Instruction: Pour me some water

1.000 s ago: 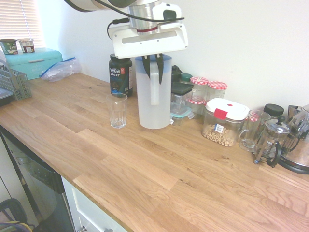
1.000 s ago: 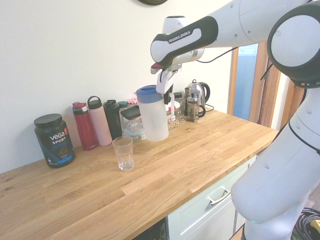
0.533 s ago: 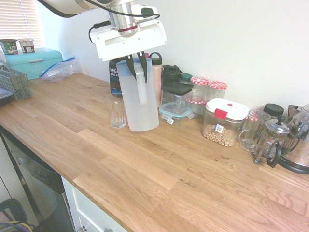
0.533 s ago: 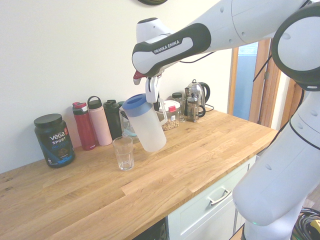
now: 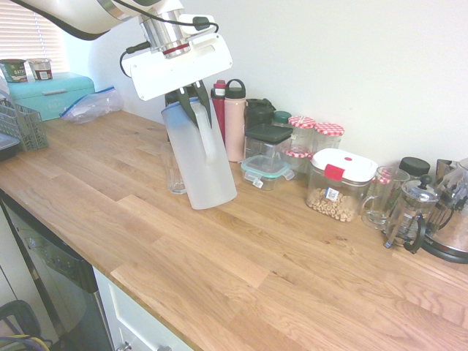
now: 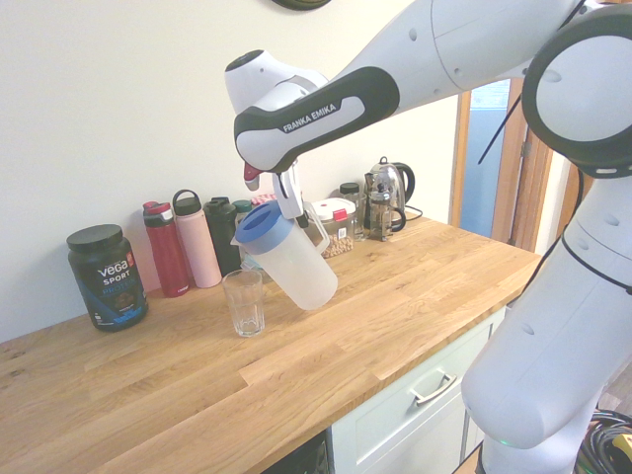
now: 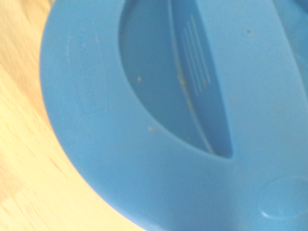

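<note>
Tilting pitcher [image 6: 292, 259] lid-first toward glass [image 6: 243, 302].

"FRANKA EMIKA" on arm [image 6: 316, 104]; "vega" on tub [image 6: 107, 276]

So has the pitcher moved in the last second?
Yes. The pitcher has swung toward the glass and tipped its blue lid over it.

White Franka arm reaches in from upper left in the first exterior view, from the right in the second. Wrist tilted off vertical; gripper [image 5: 191, 99] points steeply down and slants sideways. Jaws closed on the pale handle of the pitcher [image 5: 199, 161], which hangs tilted, clear of the tabletop [image 5: 292, 256]. Dark fingers [image 5: 201, 95] visible either side of the handle top.
</note>
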Motion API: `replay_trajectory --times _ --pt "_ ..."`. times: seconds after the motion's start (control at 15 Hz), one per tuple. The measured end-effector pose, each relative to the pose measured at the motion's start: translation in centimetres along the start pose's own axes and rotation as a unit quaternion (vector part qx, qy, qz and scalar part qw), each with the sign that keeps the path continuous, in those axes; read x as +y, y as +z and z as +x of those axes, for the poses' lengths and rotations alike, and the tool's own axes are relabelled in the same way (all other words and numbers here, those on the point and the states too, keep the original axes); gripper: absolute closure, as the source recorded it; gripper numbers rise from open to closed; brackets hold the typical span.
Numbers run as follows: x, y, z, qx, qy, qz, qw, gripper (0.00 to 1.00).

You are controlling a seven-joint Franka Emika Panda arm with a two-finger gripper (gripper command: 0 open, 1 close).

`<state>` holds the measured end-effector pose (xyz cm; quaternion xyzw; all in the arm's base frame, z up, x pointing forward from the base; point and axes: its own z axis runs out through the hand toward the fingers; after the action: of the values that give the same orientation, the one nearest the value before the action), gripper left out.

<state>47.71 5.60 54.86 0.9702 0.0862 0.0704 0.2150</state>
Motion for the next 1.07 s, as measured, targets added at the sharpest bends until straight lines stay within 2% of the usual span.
replay_trajectory --times 0.6,1.07 --pt "-3.2 1.5 0.6 -0.051 -0.076 -0.080 0.993 1.00" --pt "-3.7 1.9 0.4 -0.055 -0.095 -0.116 0.987 1.00"
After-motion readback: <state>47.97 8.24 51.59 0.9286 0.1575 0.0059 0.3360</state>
